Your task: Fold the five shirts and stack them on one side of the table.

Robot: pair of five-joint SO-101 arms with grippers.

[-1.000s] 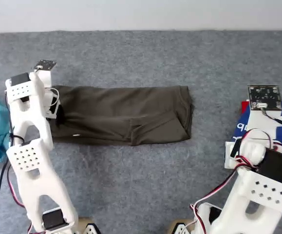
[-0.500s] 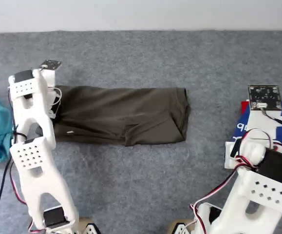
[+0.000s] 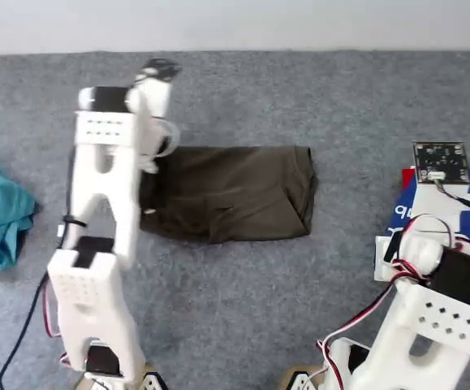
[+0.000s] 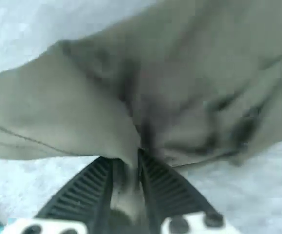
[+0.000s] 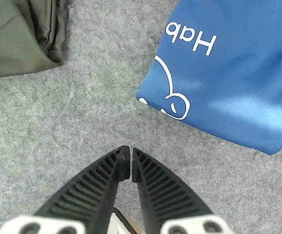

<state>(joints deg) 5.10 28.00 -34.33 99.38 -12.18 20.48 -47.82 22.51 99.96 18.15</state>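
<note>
Bright, diffuse light covers the grey felt worktop [image 3: 299,97] evenly; the dark olive cloth shirt [image 3: 243,191] casts a thin, soft shadow along its near edge.

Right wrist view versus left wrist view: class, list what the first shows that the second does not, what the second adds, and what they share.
First, not second: the blue shirt, lying flat with white print, and the right gripper, shut with nothing in it above the grey table. Second, not first: the left gripper, shut on a pinched fold of the olive shirt, cloth bunched around it. Shared: the olive shirt, a corner of it in the right wrist view, and the grey table.
</note>
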